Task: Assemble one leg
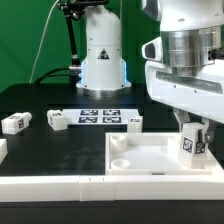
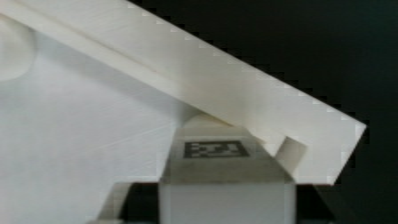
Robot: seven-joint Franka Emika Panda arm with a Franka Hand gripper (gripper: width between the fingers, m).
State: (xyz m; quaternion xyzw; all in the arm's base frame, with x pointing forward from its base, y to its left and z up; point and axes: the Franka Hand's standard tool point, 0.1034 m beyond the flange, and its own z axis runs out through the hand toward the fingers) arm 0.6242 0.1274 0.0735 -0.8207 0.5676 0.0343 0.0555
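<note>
Gripper [image 1: 193, 138] clenched on one leg [image 1: 190, 145], held upright, long axis vertical, tag facing the camera, directly below the wrist. The leg hangs over the near right part of the tray [image 1: 150, 168], just inside its raised rim; whether it touches the floor cannot be told. In the wrist view the leg [image 2: 215, 150] sits between the fingers, close beside the rim. Judged next move: opening to release the leg. Spare legs [image 1: 58, 120] lie well apart, left.
</note>
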